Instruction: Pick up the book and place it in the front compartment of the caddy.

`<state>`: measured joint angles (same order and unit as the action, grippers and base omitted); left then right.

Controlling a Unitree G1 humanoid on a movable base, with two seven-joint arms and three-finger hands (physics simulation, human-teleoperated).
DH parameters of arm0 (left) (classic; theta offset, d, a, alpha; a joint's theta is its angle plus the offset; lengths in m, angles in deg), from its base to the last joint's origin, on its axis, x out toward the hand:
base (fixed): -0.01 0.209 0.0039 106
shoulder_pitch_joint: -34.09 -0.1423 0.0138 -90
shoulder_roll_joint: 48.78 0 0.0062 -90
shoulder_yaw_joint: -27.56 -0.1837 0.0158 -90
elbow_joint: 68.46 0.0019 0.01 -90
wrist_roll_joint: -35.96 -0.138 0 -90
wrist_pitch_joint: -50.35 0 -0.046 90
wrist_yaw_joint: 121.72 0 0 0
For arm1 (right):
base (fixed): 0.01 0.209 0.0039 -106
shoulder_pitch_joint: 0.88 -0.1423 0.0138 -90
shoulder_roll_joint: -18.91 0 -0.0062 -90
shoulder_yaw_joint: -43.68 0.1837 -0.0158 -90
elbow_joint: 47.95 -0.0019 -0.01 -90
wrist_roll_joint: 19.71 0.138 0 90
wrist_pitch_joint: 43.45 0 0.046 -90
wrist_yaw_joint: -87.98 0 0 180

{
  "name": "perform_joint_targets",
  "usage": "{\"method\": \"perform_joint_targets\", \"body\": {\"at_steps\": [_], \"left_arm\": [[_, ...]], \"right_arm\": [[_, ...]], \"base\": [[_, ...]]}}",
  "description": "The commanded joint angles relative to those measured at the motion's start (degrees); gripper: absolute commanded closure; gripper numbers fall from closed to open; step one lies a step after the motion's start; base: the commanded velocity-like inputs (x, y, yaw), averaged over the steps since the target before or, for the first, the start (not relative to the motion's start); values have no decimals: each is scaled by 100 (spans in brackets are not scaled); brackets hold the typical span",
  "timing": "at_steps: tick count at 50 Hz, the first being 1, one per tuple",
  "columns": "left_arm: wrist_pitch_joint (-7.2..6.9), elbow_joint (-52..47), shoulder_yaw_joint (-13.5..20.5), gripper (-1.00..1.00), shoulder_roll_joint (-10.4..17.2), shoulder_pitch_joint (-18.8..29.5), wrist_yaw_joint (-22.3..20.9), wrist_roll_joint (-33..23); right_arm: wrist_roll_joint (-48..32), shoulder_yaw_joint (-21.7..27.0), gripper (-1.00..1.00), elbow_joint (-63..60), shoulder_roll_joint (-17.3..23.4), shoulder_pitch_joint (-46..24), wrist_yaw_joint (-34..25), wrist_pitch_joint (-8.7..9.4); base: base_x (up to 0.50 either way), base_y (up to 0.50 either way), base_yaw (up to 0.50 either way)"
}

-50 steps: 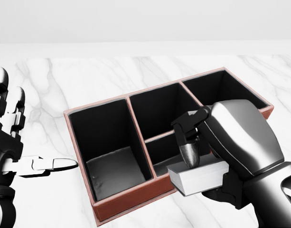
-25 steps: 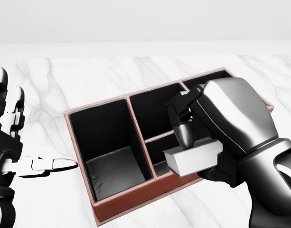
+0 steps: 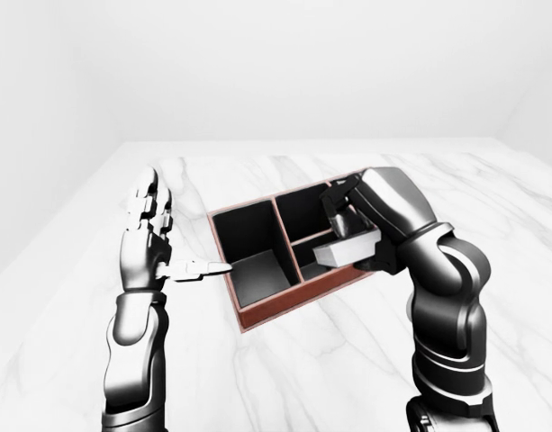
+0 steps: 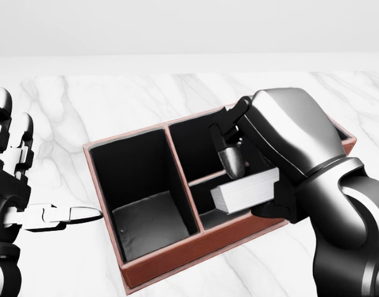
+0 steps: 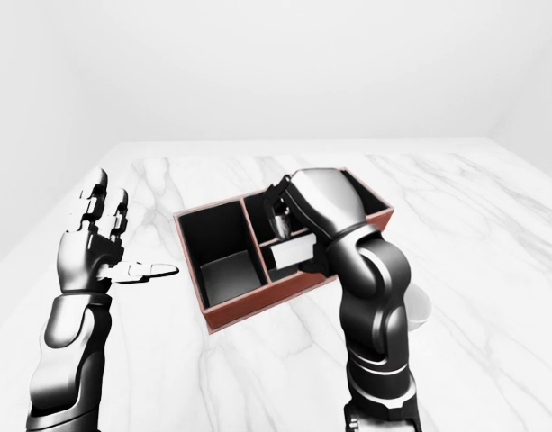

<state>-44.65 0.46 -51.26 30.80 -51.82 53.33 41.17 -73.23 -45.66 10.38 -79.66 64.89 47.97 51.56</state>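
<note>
The caddy (image 4: pixel 170 257) is a reddish-brown box with black-lined compartments, lying on the marble table in the middle of the head view. My right hand (image 4: pixel 254 170) is shut on the grey book (image 4: pixel 245 191), which it holds flat above the small compartment at the caddy's lower right. Its fingers (image 4: pixel 231 158) press on the book's top. My left hand (image 4: pixel 28 185) stands open at the left edge, apart from the caddy, thumb pointing toward it. In the left-eye view the book (image 3: pixel 346 248) hangs over the caddy's small lower-right compartment.
The white marble table (image 4: pixel 115 99) runs to a pale wall at the top. A large compartment (image 4: pixel 146 204) on the caddy's left shows a bare grey floor. In the right-eye view a pale round object (image 5: pixel 418 309) peeks out behind my right forearm.
My right hand has carried the book up and to the left, from outside the caddy's lower wall to above the small lower-right compartment. The left hand has stayed still.
</note>
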Motion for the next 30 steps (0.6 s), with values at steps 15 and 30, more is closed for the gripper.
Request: {"method": "perform_joint_targets", "body": {"at_steps": [15,30], "left_arm": [[0,-7,1,-95,3,7,6,-30],[0,-13,8,-96,5,11,11,-29]], "right_arm": [[-60,-39,100,268,-23,-481,1,0],[-125,-87,100,404,-50,-787,1,0]], "base": [[0,0,0],[0,0,0]]}}
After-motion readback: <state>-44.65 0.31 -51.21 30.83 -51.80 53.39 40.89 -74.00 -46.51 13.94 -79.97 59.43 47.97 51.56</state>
